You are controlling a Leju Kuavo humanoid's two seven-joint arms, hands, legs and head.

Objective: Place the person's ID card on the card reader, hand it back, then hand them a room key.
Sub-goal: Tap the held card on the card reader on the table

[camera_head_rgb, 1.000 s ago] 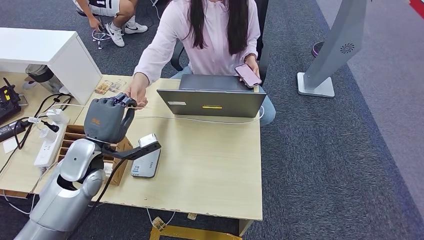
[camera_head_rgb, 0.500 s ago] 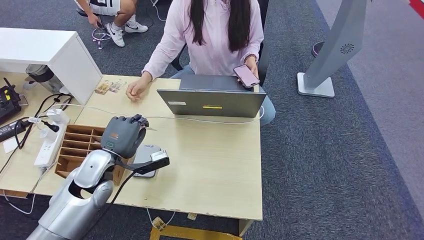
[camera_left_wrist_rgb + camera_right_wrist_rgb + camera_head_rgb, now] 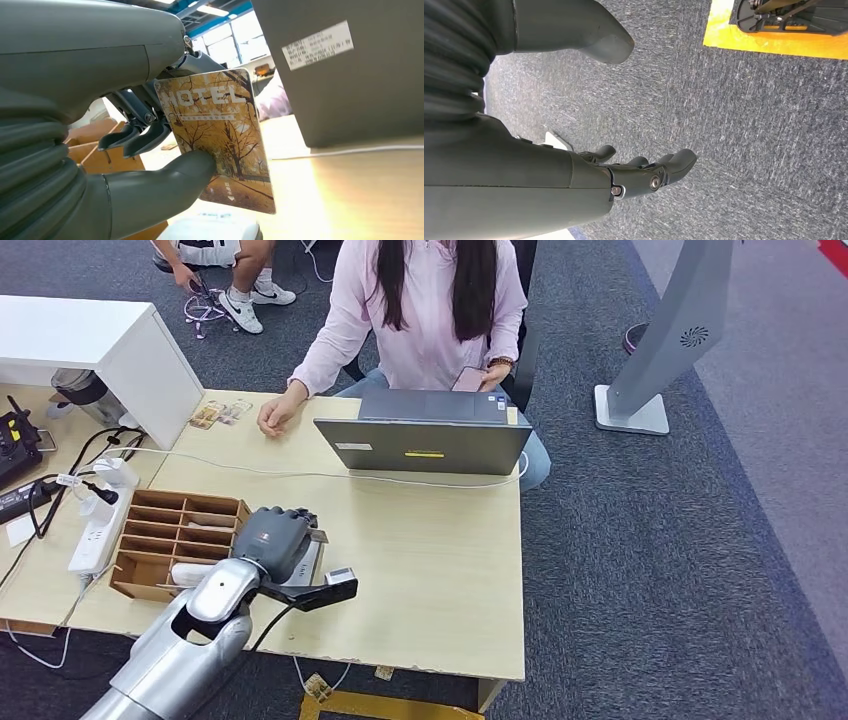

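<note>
On the left of the desk, the wooden organiser tray point(image 3: 160, 530) is sitting beside the left hand point(image 3: 276, 538), which is pinching a hotel-printed card point(image 3: 220, 135) between thumb and fingers, just above the white card reader point(image 3: 312, 562). To do this step well, the robot is probably best lowering the card flat onto the reader before letting go. Further right, the person point(image 3: 420, 300) is waiting behind the laptop point(image 3: 425, 440). The right hand point(image 3: 634, 175) is hanging empty over carpet, fingers loosely apart.
</note>
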